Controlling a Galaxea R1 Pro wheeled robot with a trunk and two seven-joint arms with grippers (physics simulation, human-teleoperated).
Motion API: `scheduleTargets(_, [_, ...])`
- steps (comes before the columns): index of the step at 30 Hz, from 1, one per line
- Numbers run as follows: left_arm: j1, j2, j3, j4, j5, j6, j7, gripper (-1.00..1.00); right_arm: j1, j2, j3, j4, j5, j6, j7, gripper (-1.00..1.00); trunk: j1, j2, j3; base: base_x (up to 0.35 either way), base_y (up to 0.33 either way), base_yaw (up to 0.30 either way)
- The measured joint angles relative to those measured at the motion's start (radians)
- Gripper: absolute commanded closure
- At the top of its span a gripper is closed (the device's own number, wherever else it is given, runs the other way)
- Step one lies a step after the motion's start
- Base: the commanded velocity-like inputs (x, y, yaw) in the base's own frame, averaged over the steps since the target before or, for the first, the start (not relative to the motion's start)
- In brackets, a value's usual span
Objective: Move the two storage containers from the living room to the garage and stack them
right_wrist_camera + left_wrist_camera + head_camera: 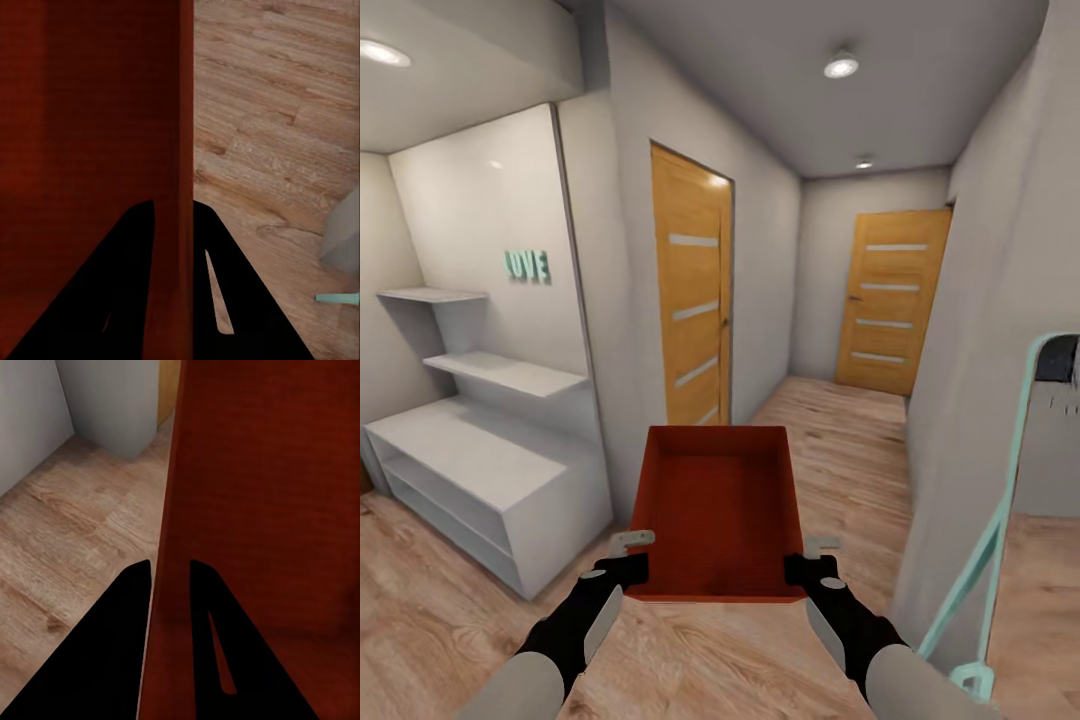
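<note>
Head view has you rolling down a hallway with the orange-red rectangular plastic bin (717, 510) held out in front of you at about trunk height, well clear of the light wood plank floor (840, 440). So you're in the carrying step: one bin in transit toward the garage, nothing set down or stacked yet as far as I can judge from here.

Your left claw (622, 562) is clamped on the near left corner of the bin and your right claw (812, 565) on the near right corner. The wrist views back that up: in each one the bin's thin wall runs straight between the two dark fingers (127, 607), one finger inside and one outside, pressed up against it. The bin looks level and roughly centred between your arms, open side up, and it appears to hold nothing.

Ahead there are two orange-wood doors with horizontal glass slits: one on the left wall (693, 290), close, and one at the far end of the corridor (890, 300). The left one looks shut; the far one stands open. I can't tell from here which one leads to the garage.

Next move as I see it: keep both claws squeezing evenly and drive on without swinging the bin. Watch the white shelf unit (490, 470) on your left and the mint-green framed thing (1000, 520) leaning on your right, since the passage narrows between them. A door may need handling while both arms are busy, so that's the tricky bit.
</note>
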Motion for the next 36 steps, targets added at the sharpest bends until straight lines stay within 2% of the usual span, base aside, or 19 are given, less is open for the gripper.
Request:
scheduleTargets(28, [0.000,0.000,0.000,0.000,0.000,0.000,0.000,1.00,0.000,0.000,0.000,0.000,0.000,0.000,0.000,1.00,0.000,0.000,0.000,0.322,0.000,-0.001])
scheduleTargets(36, [0.000,0.001,-0.002,0.001,0.003,0.000,0.000,1.00,0.000,0.001,-0.001,-0.001,0.002,0.003,-0.001,1.00,0.000,0.000,0.000,0.322,0.000,-0.171])
